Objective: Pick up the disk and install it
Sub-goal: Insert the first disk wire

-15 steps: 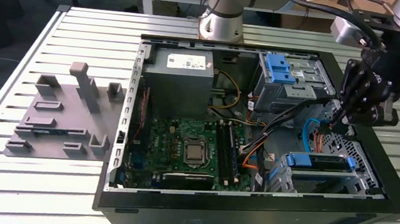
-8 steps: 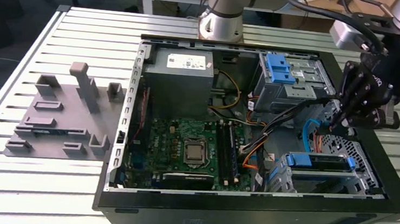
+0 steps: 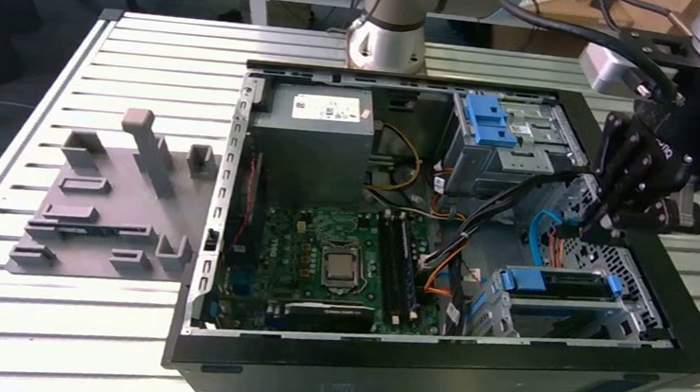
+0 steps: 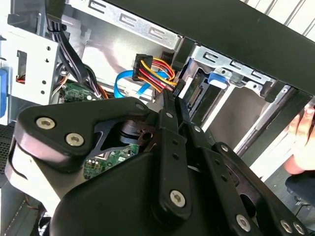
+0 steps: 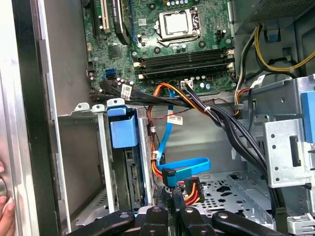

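Silver-metal slats of a table [image 3: 26, 130] under everything, with desks and chair legs of a workroom along the far edge. On the slats, toward the exterior view's left, a grey plastic fixture [image 3: 109, 203] with upright blocks, right beside the open black computer case [image 3: 436, 375]. Inside the case, plenty of bare room above the green circuit board [image 3: 319, 250]. In the exterior view: a grey power box [image 3: 317, 136] at the case's far left corner, a metal cage with a blue latch [image 3: 496, 123] beside it, and bundles of black, orange and blue cable between. The disk [image 3: 552, 282] already seated in the low bay at the near right corner, blue rails along its edges and a blue tab [image 5: 123, 132] at its end, walled by thin metal on both sides. Gripper [image 3: 595, 222] hanging over the case's right rim, just above the cables. In both wrist views closed, fingers [image 4: 170, 115] pressed close together, tips right at a black plug with red and yellow wires [image 5: 189, 189], near the disk's connector edge [image 4: 194, 93]; impossible to tell whether pinching that plug. A person's hand [image 4: 302, 142] at the case's outer wall.
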Available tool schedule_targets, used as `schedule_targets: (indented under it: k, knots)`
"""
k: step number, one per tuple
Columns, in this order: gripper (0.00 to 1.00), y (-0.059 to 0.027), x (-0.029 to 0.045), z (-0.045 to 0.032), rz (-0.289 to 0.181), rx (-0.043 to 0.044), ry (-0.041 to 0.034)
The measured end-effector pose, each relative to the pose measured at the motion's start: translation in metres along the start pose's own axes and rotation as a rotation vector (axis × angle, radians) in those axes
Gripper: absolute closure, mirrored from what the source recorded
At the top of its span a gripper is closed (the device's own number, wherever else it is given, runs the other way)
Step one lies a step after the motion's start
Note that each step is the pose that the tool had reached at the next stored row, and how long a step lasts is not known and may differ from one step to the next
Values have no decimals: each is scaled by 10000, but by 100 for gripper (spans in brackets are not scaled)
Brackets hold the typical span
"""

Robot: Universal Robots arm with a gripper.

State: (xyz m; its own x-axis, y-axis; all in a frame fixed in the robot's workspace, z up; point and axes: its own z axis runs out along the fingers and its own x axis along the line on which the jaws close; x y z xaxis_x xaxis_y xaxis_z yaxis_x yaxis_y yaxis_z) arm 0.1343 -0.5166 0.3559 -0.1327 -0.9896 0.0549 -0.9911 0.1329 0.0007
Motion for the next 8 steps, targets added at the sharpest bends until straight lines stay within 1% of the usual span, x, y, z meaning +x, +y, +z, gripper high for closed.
schedule_targets:
  k: [5, 8]
  knots:
    - [84, -7, 17, 2, 0, 0, 0]
    - [84, -20, 45, 5, 1, -1, -1]
